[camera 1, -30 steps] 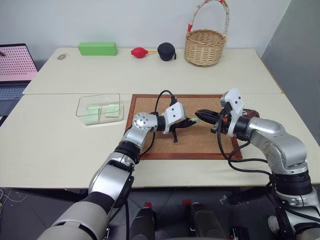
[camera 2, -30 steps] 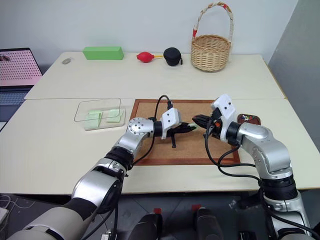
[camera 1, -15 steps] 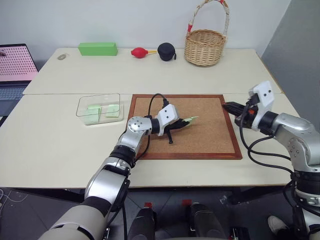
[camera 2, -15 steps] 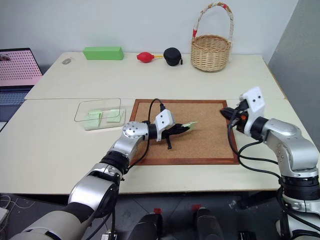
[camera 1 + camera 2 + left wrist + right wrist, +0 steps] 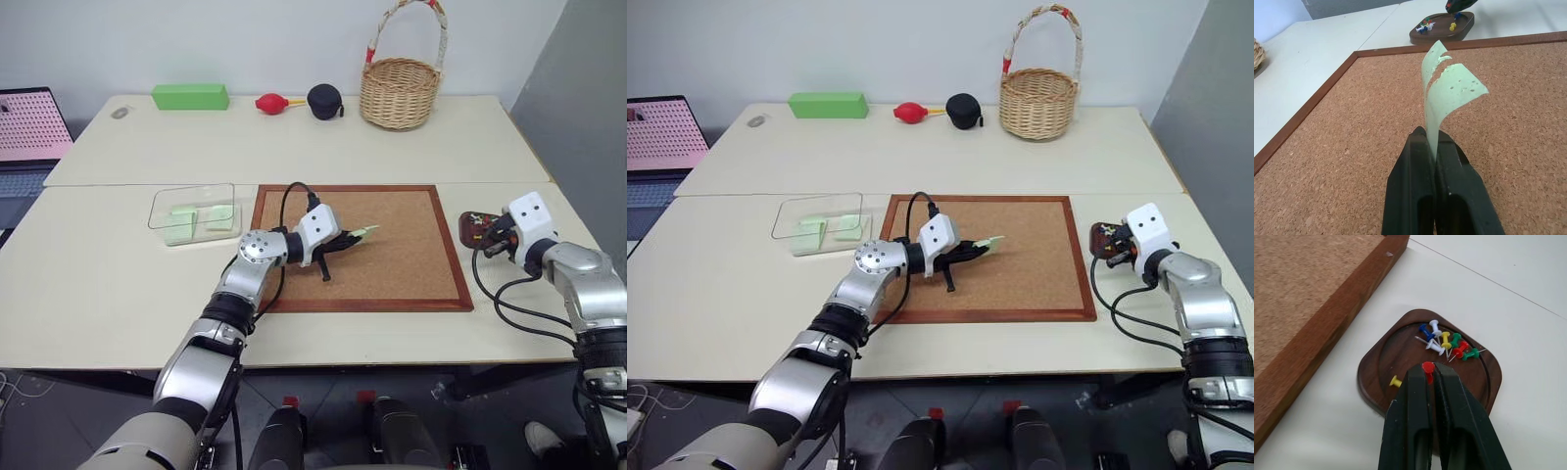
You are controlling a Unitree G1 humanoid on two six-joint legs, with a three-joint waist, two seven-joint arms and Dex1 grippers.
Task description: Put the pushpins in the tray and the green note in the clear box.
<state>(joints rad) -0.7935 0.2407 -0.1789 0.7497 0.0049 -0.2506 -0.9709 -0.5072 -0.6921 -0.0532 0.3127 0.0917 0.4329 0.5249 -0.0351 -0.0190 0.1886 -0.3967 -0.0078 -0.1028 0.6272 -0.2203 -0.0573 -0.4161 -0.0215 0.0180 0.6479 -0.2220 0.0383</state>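
Observation:
My left gripper (image 5: 1431,142) is shut on the pale green note (image 5: 1449,93), which stands up curled and torn a little above the cork board (image 5: 392,279). The note (image 5: 364,233) is near the board's middle. At the right, my right gripper (image 5: 1428,371) hangs just over the dark brown tray (image 5: 1386,357), shut on a red pushpin (image 5: 1427,365) at its fingertips. Several coloured pushpins (image 5: 1449,342) lie in the tray (image 5: 474,221). The clear box (image 5: 193,211) sits left of the board with green slips inside.
A wicker basket (image 5: 399,90), a bright green block (image 5: 190,96), a red bulb (image 5: 271,102) and a black round case (image 5: 325,100) line the far table edge. A laptop (image 5: 24,137) stands at the far left.
My right gripper swung from over the board's middle out to the right and down, to above the tray. My left gripper drew slightly left, still holding the note.

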